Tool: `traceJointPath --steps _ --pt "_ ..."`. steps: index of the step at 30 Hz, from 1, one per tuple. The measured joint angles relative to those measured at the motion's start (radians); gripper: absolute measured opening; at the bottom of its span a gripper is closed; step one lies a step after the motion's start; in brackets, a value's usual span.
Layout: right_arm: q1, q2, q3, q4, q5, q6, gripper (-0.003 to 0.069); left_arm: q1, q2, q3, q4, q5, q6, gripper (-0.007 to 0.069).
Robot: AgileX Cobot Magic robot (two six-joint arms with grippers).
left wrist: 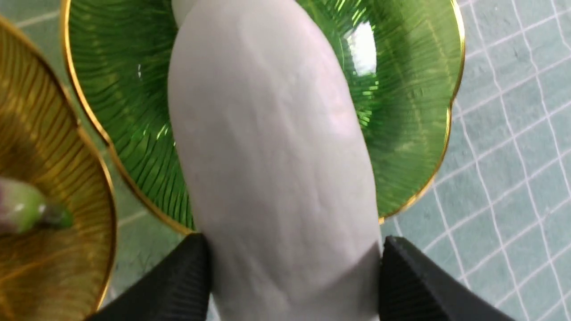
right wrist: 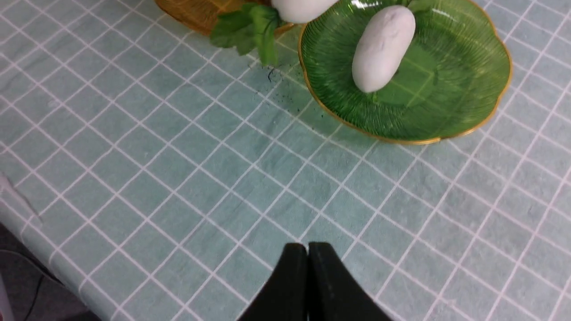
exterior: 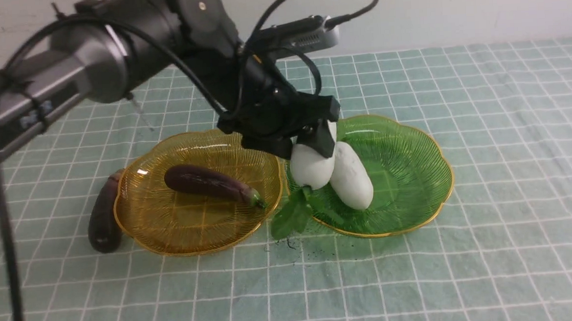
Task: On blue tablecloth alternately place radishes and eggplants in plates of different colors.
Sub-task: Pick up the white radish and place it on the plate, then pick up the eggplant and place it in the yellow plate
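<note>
- You have half of it settled: one slim glossy dark purple eggplant (exterior: 209, 183) lies inside the amber-yellow ribbed plastic plate (exterior: 182, 229), and one stubby white oval radish (exterior: 353, 176) lies inside the green ribbed plastic plate (exterior: 409, 173)
- The second white radish (exterior: 312, 166) hangs at the green plate's left rim, just beside the one lying there. Its green leaf tuft (exterior: 293, 214) droops over the gap between the two plates. You cannot tell whether it touches the plate, but it looks not yet set down
- The second dark purple eggplant (exterior: 104, 216) lies on the pale teal grid-lined tablecloth (exterior: 515, 246), against the outer left edge of the amber plate; by my reading it is the one item left to move
- Your left end effector (exterior: 307, 147) is grasping the second radish: the left wrist view shows both black fingers (left wrist: 178, 281) pressed to its flanks, spread wide around its thick body
- Your right end effector (right wrist: 308, 254) is clenched, tips together, holding nothing, and hovers above bare cloth near the green plate
</note>
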Motion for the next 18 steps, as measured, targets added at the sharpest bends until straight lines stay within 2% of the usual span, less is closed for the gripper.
traceJointPath --steps 7,15,18 --pt "0.000 -0.146 0.141 -0.001 0.004 0.005 -0.0015 0.000 0.148 -0.163 0.001 0.000 -0.034 0.0435" --pt "0.000 -0.158 0.161 -0.023 0.004 0.005 -0.0015 0.000 0.160 -0.205 0.000 0.032 -0.035 0.0527" --pt "0.000 -0.158 0.163 -0.044 0.004 0.005 -0.0015 0.000 0.144 -0.282 0.006 0.067 -0.035 0.0528"
